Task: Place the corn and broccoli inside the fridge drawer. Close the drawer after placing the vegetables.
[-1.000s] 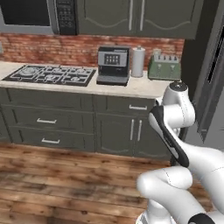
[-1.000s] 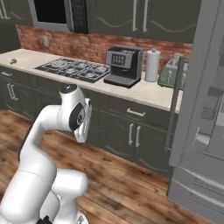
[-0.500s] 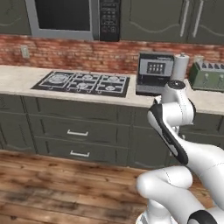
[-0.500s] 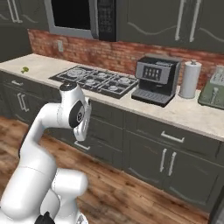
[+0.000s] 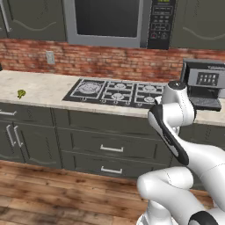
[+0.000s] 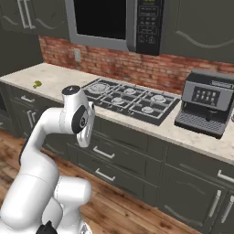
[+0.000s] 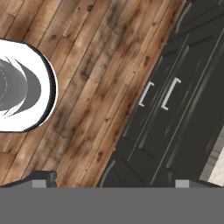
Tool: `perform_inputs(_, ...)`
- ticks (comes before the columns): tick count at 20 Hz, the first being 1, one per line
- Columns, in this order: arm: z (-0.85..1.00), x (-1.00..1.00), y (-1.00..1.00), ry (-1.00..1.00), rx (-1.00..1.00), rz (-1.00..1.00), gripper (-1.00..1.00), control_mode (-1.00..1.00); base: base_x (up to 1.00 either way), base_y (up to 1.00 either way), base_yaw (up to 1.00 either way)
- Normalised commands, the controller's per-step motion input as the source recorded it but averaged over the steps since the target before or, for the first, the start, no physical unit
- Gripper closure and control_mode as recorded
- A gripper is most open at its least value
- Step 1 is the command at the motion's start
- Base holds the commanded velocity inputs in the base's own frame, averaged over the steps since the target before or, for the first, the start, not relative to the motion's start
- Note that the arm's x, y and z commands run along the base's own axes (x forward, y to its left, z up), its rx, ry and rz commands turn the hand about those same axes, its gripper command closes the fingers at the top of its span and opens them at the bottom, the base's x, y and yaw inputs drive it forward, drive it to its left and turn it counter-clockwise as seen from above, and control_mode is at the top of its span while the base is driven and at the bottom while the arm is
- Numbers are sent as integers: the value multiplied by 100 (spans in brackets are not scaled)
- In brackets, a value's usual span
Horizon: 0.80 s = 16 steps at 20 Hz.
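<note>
Item, broccoli (image 5: 21, 93): one small green clump visible, lying on the pale worktop (image 5: 44, 90) well left of the cooktop (image 5: 115, 91); it reads as a yellow-green speck in the right base view (image 6: 37, 84). We judge it light, with crumbly florets over a stiffer stalk; we would pinch it low, across the stalk, with modest force. At this size we cannot tell how it lies.

Item, gripper (image 7: 111, 186): one, pointing down at the wooden floor (image 7: 92, 87) beside the dark cabinet doors (image 7: 175, 100). Two fingertips (image 7: 41, 179) show at the bottom edge, set wide apart, nothing between them; the jaws stand open.

Item, cooktop: one, with five burners as far as we can count.

Item, coffee machine (image 6: 205, 100): one, on the worktop right of the cooktop.

Item, microwave (image 5: 115, 21): one, above the cooktop.
</note>
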Motion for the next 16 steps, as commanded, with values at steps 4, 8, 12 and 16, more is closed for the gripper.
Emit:
perform_inputs(4, 0, 0, 0, 0, 0, 0, -100, 100, 100, 100, 0)
perform_inputs(8, 0, 0, 0, 0, 0, 0, -100, 100, 100, 100, 0)
perform_inputs(12, 0, 0, 0, 0, 0, 0, -100, 100, 100, 100, 0)
perform_inputs(16, 0, 0, 0, 0, 0, 0, -100, 100, 95, 100, -1)
